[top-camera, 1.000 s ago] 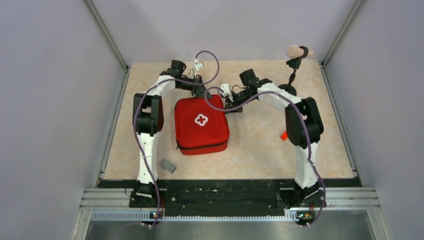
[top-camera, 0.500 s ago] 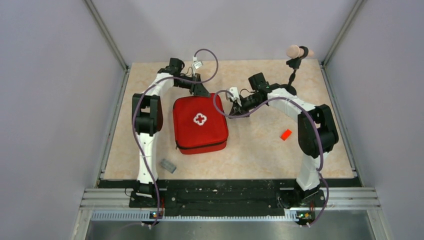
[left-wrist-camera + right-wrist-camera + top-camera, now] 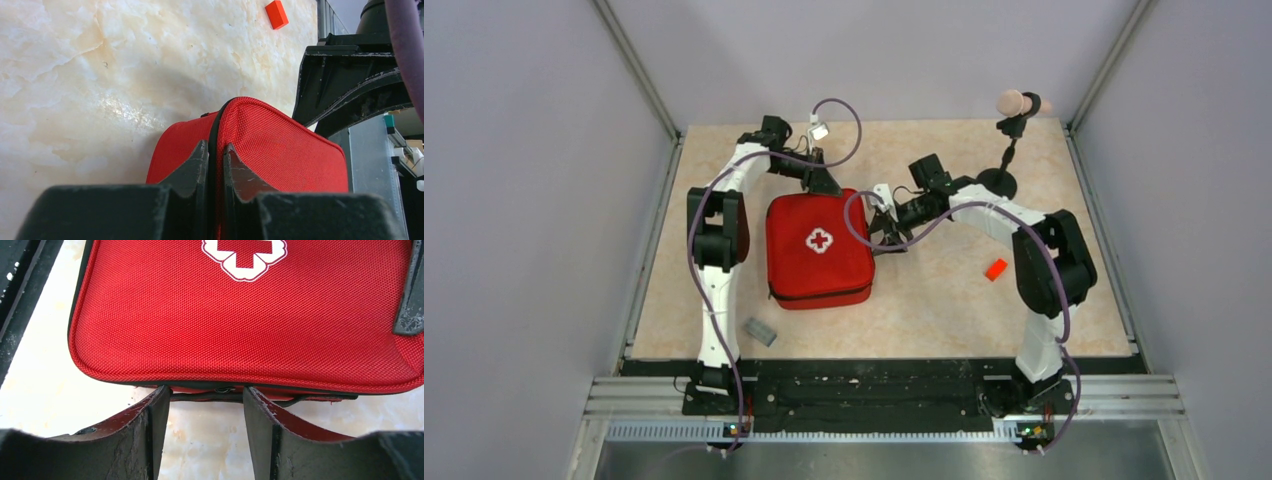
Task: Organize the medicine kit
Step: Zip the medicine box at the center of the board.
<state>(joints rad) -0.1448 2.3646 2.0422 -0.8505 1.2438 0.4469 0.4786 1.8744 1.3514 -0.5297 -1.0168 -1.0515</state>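
Slid a bit toward 9 o'clock since a second ago, the medicine kit lies zipped shut, just left of the middle of the table, cross up. Left gripper pinches its 12 o'clock edge, right on the black zip line. Right gripper has sprung apart at the kit's 2 o'clock side. It holds nothing, and the little zip pull sits at its fingertips. I think it should go in low, close on the pull alone, then tug slowly along the edge while the left holds tight. A small orange block lies at 3 o'clock.
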